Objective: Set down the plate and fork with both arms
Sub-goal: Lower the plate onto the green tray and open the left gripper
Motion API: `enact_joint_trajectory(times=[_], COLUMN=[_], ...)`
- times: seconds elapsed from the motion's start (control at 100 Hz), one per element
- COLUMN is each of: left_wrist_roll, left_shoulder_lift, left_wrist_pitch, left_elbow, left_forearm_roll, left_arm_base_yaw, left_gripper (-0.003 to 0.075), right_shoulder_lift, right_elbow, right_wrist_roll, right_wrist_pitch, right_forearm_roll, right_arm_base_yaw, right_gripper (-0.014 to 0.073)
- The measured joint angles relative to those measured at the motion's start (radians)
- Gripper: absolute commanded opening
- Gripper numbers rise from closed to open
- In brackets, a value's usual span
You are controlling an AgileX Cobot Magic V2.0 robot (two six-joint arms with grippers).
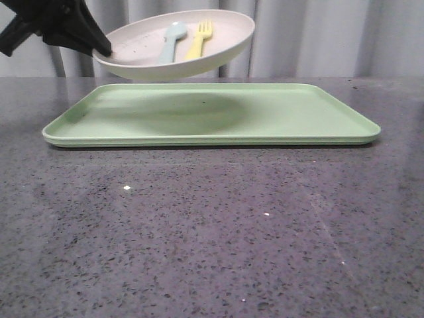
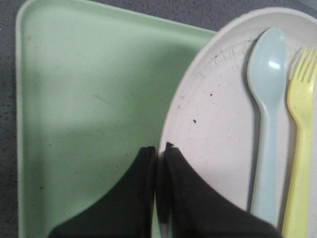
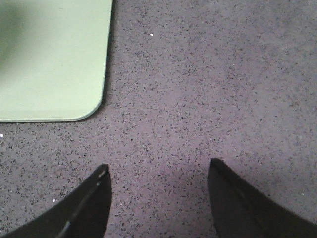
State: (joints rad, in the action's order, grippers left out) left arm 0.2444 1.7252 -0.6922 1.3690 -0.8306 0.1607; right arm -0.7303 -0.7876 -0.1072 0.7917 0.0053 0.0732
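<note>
The pinkish-cream plate (image 1: 225, 36) hangs tilted in the air above the light-green tray (image 1: 265, 109). My left gripper (image 1: 105, 48) is shut on the plate's left rim and holds it up. The yellow fork (image 1: 199, 38) lies inside the plate beside a pale blue-green spoon (image 1: 172, 40). In the left wrist view the gripper (image 2: 159, 148) pinches the plate's rim (image 2: 171, 114), with the fork (image 2: 299, 144) and spoon (image 2: 266, 114) on the plate (image 2: 218, 119). My right gripper (image 3: 157, 171) is open and empty over bare table; it does not show in the front view.
The tray (image 2: 89, 99) lies flat on the dark speckled table (image 1: 212, 232), across the far half. Its corner (image 3: 54, 59) shows in the right wrist view, apart from the right fingers. A grey curtain hangs behind the table.
</note>
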Motion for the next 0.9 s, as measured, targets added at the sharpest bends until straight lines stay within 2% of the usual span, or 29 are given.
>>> enact_joint_trajectory(times=[0.54,0.66,0.81,0.9], left_wrist_roll=[0.0,0.0,-0.003,-0.003], left_shoulder_lift=[0.079,0.083,0.083,0.083], left_wrist_pitch=[-0.022,-0.023,-0.023,-0.021], left_elbow=[0.002,0.002,0.004,0.004], left_forearm_roll=[0.026,0.026,0.018,0.011], left_arm_base_yaw=[0.013,0.013,0.013,0.013], left_gripper=[-0.0013,0.008,0.0279,0.0309], right_shoulder_lift=[0.0,0.0,0.0,0.0], right_elbow=[0.0,0.0,0.0,0.0], right_wrist_roll=[0.0,0.0,0.0,0.0], right_wrist_pitch=[0.007,0.007,0.009,0.009], right_forearm_roll=[0.0,0.0,0.0,0.0], right_arm_base_yaw=[0.0,0.0,0.0,0.0], right_gripper=[0.0433,0.0433,0.0433,0.0433])
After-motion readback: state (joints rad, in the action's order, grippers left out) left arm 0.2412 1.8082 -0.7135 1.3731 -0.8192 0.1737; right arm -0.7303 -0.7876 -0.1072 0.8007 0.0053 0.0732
